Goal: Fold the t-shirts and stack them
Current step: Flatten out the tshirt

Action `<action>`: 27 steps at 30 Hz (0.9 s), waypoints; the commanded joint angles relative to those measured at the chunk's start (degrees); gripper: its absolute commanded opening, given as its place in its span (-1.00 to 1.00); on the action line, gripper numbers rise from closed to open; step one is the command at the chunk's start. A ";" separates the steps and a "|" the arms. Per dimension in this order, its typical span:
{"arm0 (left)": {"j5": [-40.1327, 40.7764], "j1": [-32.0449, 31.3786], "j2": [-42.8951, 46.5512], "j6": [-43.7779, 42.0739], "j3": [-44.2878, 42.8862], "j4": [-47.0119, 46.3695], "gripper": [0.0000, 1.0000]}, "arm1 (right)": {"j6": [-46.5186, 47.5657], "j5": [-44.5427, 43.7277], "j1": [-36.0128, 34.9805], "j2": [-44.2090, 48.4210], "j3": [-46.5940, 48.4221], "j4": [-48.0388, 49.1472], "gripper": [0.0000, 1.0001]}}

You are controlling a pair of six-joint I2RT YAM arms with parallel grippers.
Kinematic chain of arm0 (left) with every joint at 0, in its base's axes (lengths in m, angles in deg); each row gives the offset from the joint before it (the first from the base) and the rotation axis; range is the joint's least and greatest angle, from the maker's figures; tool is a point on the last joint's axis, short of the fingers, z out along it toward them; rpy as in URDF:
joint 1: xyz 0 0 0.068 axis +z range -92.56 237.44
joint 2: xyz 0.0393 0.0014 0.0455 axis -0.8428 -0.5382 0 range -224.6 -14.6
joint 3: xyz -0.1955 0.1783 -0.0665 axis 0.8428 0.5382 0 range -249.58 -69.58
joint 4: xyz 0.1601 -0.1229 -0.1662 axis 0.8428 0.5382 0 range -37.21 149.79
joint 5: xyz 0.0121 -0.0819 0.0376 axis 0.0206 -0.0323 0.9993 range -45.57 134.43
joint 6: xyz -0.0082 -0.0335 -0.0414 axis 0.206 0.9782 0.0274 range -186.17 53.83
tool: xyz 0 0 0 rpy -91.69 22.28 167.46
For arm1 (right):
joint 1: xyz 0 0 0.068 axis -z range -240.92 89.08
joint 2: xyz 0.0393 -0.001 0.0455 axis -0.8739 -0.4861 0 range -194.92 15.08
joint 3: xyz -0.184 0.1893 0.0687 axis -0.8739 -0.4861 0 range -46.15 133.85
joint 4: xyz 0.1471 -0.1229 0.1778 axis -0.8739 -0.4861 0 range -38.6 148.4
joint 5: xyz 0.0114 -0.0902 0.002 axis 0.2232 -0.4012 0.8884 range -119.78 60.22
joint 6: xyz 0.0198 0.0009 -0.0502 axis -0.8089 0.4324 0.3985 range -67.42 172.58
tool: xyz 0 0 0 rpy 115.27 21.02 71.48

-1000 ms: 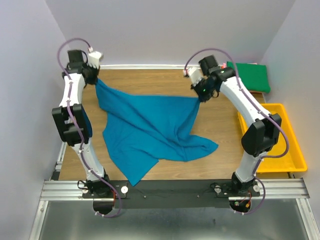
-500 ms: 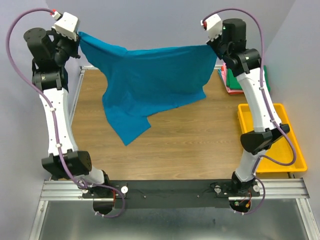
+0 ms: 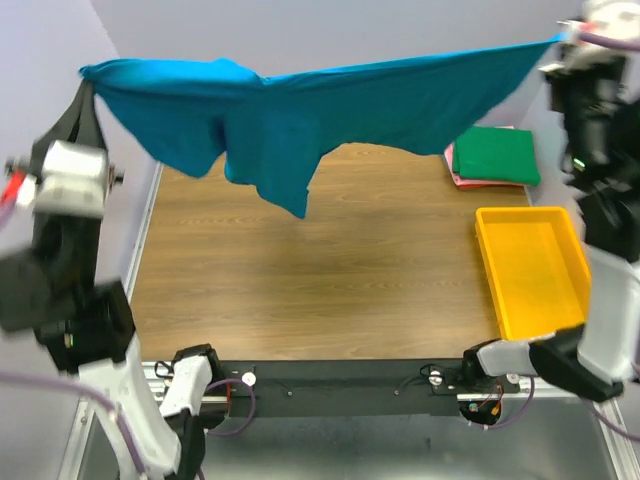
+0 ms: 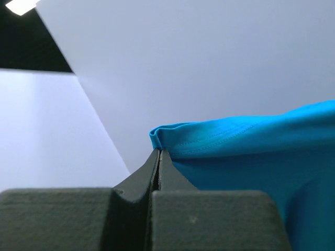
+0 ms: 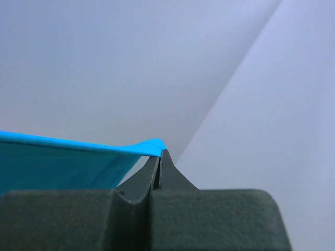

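Observation:
The teal-blue t-shirt [image 3: 330, 105] hangs stretched high above the table between both arms, its lower part drooping at the left of centre. My left gripper [image 3: 88, 78] is shut on its left corner [image 4: 157, 137], and the hem runs off to the right in the left wrist view. My right gripper [image 3: 558, 42] is shut on the opposite corner [image 5: 157, 144] at the top right. A folded dark green t-shirt [image 3: 495, 155] lies on a folded pink one [image 3: 458, 178] at the table's far right.
A yellow plastic tray [image 3: 500, 270] sits along the right side of the wooden table [image 3: 320, 280]. Grey walls close in on the left, back and right. The black mounting rail [image 3: 340, 385] runs along the near edge.
Both arms have lifted the teal-blue shirt off the table and spread apart, pulling it taut and higher. The arms now reach toward the top corners of the view.

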 commanded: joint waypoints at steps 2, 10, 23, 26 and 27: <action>8.62 0.57 5.97 -1.88 -1.30 -2.11 -1.00 | 1.08 2.10 0.32 6.88 -1.11 5.59 -0.99; 10.75 0.57 8.18 -6.01 -5.80 4.92 -1.00 | 8.19 3.76 0.32 11.28 -4.61 8.40 -0.99; -5.25 0.48 6.60 -17.96 28.98 7.83 -1.00 | 14.53 13.52 0.32 12.69 -49.77 17.35 -0.99; -5.17 -0.21 2.30 -20.77 39.09 5.20 -1.00 | 15.93 15.10 0.32 8.92 -59.63 22.89 -0.99; -3.51 -0.65 -1.20 -21.65 41.12 4.15 -1.00 | 16.11 15.63 0.32 6.12 -61.56 26.13 -0.99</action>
